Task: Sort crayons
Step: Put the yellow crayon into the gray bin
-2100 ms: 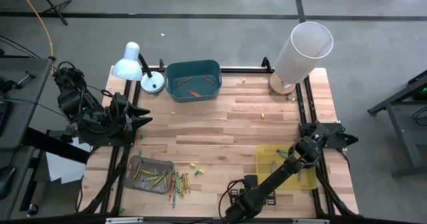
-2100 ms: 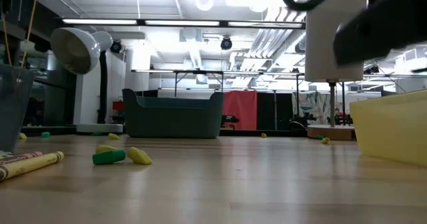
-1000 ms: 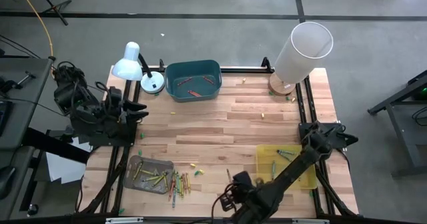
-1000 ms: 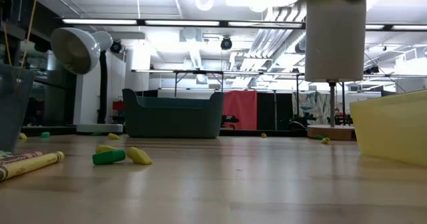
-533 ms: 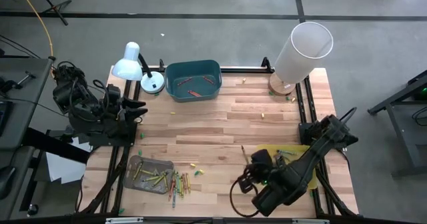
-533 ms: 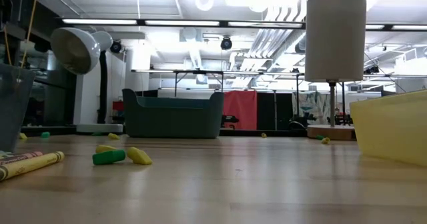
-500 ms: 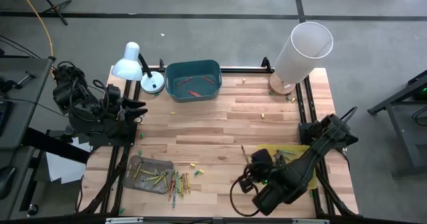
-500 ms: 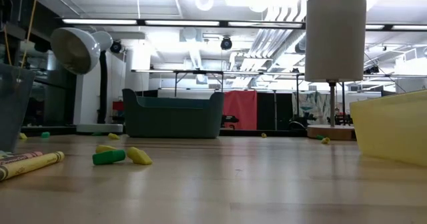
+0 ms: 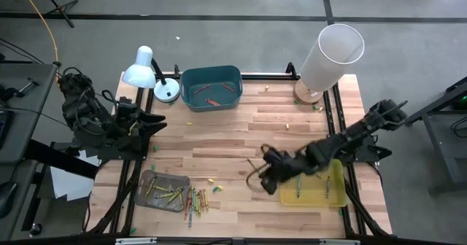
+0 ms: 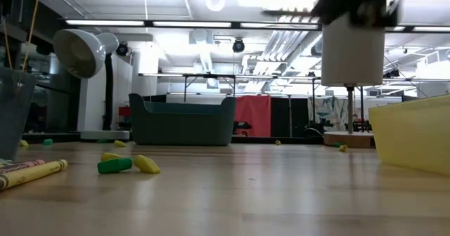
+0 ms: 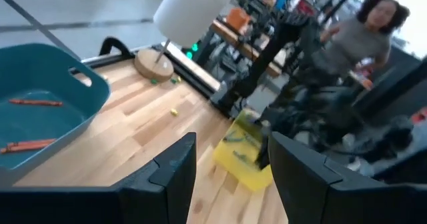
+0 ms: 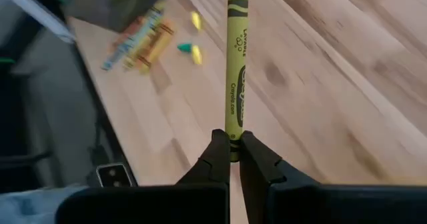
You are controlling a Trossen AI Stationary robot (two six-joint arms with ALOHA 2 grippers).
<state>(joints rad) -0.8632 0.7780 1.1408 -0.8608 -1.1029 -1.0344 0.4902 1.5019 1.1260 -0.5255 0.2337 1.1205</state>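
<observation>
We start at the near edge of the bench. The right end effector hangs just left of the yellow tray, fingers pinched on the tail of a yellow crayon that sticks straight out ahead of them. So the step in hand, as we judge it, is carrying that yellow stick to the left end effector to hand it over. Next we need the crayon in the left end effector's fingers before the right fingers part; release early and the crayon rolls across the planks.

At about nine o'clock from it lies the grey tray, holding a few sticks, with a heap of loose crayons just beside it and a few bits on the wood nearby. Those still wait for sorting.

Farther back, the left end effector waits near the bench's left edge, fingers partly open and empty. At the far edge we find the teal bin with red-orange sticks inside, a white desk lamp at its nine o'clock, and a tall white cylinder at the far right corner. Nothing stands between crayon and left end effector.
</observation>
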